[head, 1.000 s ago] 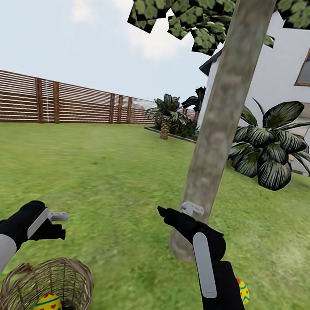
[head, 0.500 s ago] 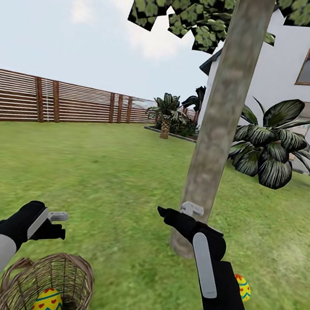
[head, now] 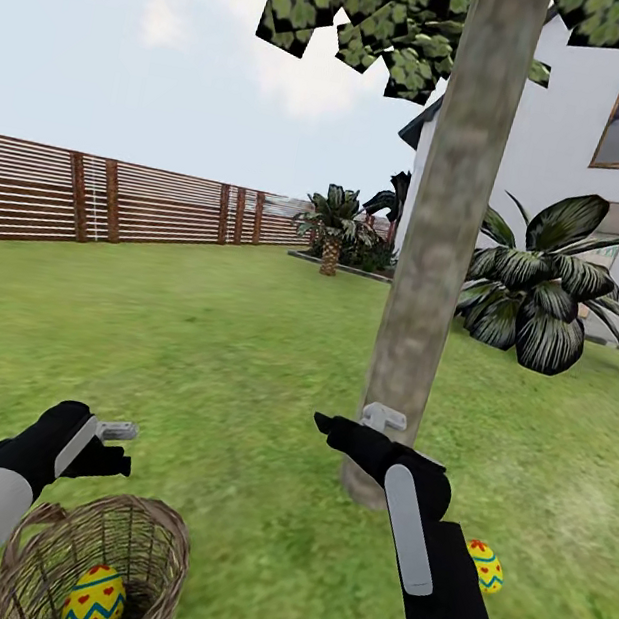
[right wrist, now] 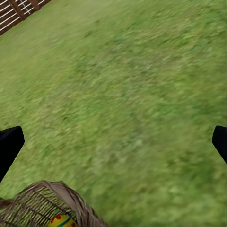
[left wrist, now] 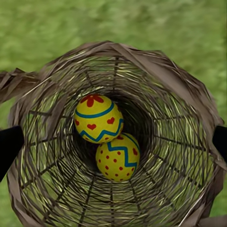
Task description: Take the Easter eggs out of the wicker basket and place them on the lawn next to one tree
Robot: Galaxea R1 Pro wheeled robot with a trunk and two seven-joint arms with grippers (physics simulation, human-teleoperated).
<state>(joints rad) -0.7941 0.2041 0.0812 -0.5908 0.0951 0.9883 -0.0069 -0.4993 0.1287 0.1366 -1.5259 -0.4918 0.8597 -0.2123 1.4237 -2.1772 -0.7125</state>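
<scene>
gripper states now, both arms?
Left gripper: open, empty, above the woven tan wicker basket.
Right gripper: open, empty, over green grass lawn.

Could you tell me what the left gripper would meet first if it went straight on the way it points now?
Most likely the upper Easter egg in the wicker basket: the left gripper, jaws spread, looks straight down into the basket's mouth, with a second egg just beyond. Depth is hard to judge.

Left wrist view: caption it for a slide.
Two yellow zigzag-banded Easter eggs lie touching inside the round tan wicker basket on green grass.
</scene>
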